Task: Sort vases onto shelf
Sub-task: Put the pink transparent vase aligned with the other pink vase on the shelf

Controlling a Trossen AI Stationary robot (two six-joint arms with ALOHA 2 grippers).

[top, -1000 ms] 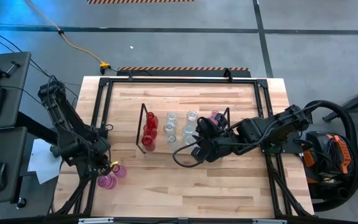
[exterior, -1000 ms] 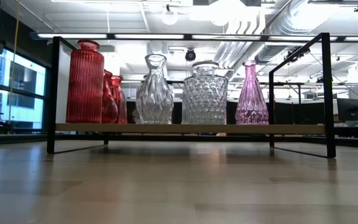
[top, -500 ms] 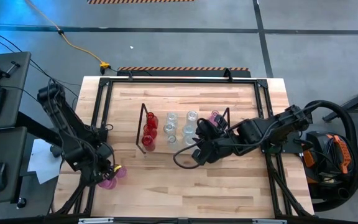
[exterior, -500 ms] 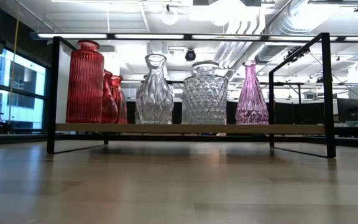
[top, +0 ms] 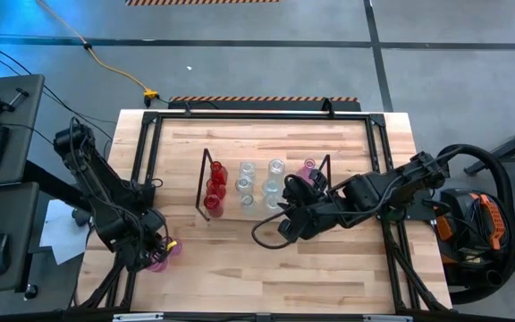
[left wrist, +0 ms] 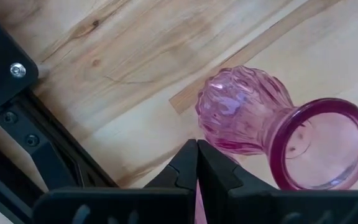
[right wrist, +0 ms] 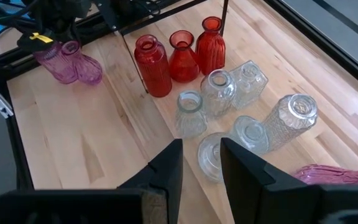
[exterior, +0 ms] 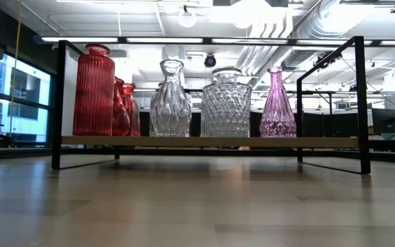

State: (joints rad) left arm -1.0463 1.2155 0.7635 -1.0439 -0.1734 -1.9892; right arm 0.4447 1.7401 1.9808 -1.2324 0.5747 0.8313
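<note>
table: light wood planks, black metal frame edging it; grey floor around
shelf: black wire ends, pale board base, mid-table; red, clear, pink glass standing in a row
red vases: three, ribbed or fluted, at one end of shelf
clear vases: cut-pattern glass, clustered next to the reds
left gripper: at table's near-left corner, fingers pressed together, nothing between them
pink vase: swirled bulb, flared thick rim, just beyond left fingertips, apart from them; second pink one beside it
right gripper: above table near clear vases, fingers narrowly apart, holding nothing
</note>
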